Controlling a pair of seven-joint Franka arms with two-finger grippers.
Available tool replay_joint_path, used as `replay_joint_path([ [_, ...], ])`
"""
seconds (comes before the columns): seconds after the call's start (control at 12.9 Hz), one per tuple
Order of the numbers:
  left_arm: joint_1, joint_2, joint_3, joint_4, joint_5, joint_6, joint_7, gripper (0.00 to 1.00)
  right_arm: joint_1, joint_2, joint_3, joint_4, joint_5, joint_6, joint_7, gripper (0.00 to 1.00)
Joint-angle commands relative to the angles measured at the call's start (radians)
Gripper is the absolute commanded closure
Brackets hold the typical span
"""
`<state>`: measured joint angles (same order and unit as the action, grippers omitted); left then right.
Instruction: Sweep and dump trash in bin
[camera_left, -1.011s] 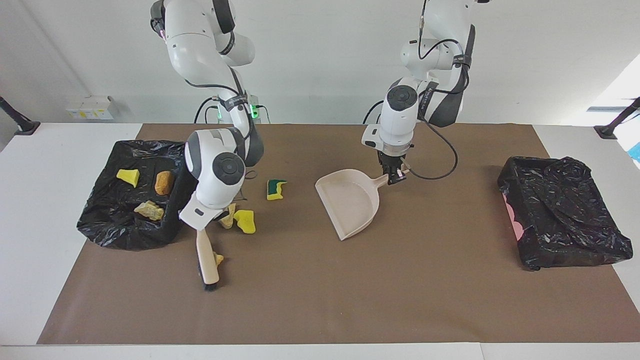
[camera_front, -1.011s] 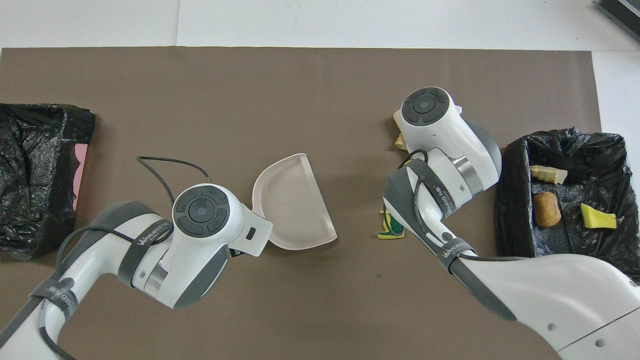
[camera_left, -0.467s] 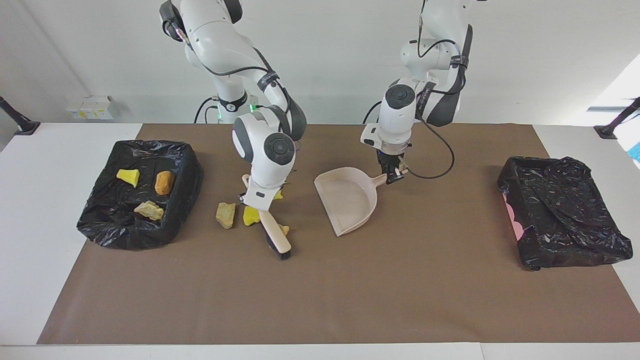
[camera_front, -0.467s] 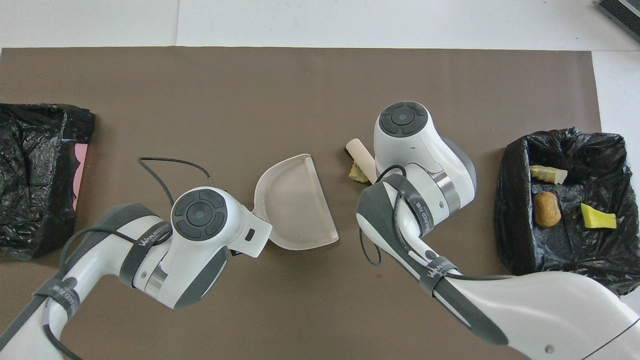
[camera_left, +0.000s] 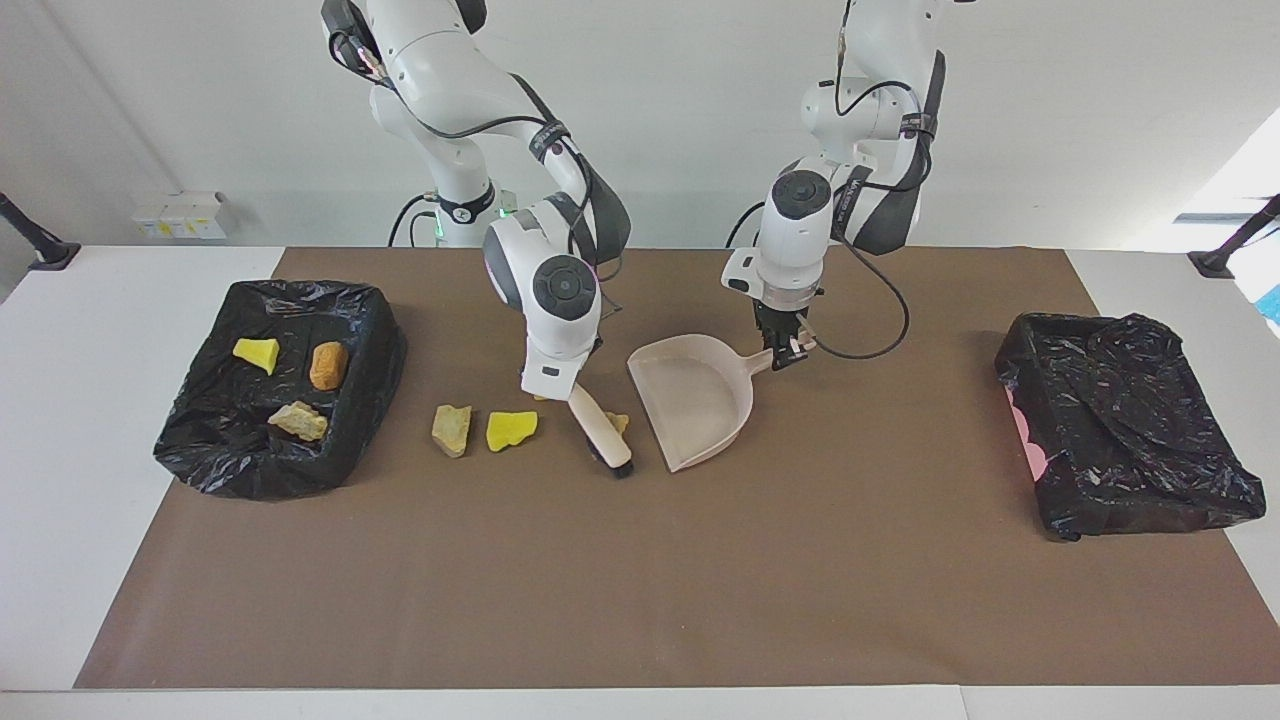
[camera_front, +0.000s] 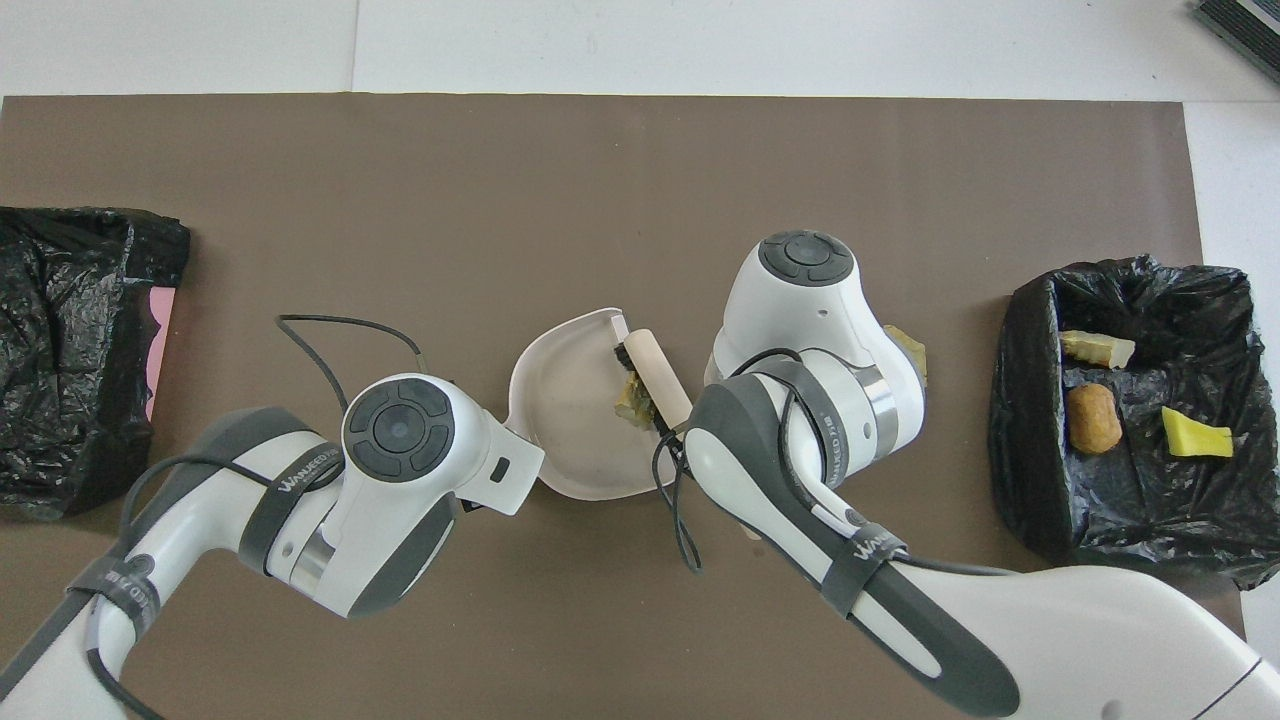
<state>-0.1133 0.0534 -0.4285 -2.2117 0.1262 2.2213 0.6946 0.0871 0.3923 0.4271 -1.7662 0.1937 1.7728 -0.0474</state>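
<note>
Nearest the robots, the left gripper (camera_left: 786, 349) is clamped on the handle of the beige dustpan (camera_left: 700, 400), whose open mouth faces the right arm's end of the table. Over the mat just beside that mouth, the right gripper (camera_left: 562, 388) grips the hand brush (camera_left: 600, 436), which slants down with its black bristles on the mat. A small tan piece (camera_left: 618, 422) sits between brush and dustpan, right at the mouth; whether it is on the lip I cannot tell. Farther toward the right arm's end, a yellow sponge chunk (camera_left: 511, 430) and a tan lump (camera_left: 451, 430) lie side by side on the mat, well apart from the dustpan. The black-lined bin (camera_left: 372, 345) at that end holds three pieces (camera_left: 298, 421). A second bin (camera_left: 1120, 430) sits at the left arm's end.
</note>
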Motion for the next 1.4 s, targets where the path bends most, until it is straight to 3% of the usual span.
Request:
replay_joint_path([
  [0.0, -0.011, -0.004, 0.005, -0.028, -0.014, 0.038, 0.009, 1.0, -0.017, -0.053, 0.016, -0.016, 0.117, 0.024, -0.02, 1.0],
  [0.16, -0.011, -0.004, 0.005, -0.028, -0.014, 0.038, 0.009, 1.0, -0.042, -0.096, 0.012, -0.016, 0.116, 0.017, -0.017, 1.0],
  [0.54, -0.013, -0.004, 0.005, -0.028, -0.014, 0.037, 0.011, 1.0, -0.217, -0.18, 0.004, -0.019, 0.026, -0.093, -0.019, 1.0],
  [1.01, -0.026, -0.007, 0.005, -0.029, -0.013, 0.025, 0.008, 1.0, -0.407, -0.205, 0.004, -0.039, -0.219, -0.134, -0.017, 1.0],
  [1.17, -0.028, -0.01, 0.004, -0.029, -0.013, 0.021, 0.005, 1.0, -0.443, -0.242, 0.004, -0.103, -0.295, -0.118, -0.009, 1.0],
  [1.32, -0.031, -0.012, 0.004, -0.029, -0.011, 0.021, 0.003, 1.0, -0.48, -0.323, 0.004, -0.247, -0.329, -0.035, -0.009, 1.0],
])
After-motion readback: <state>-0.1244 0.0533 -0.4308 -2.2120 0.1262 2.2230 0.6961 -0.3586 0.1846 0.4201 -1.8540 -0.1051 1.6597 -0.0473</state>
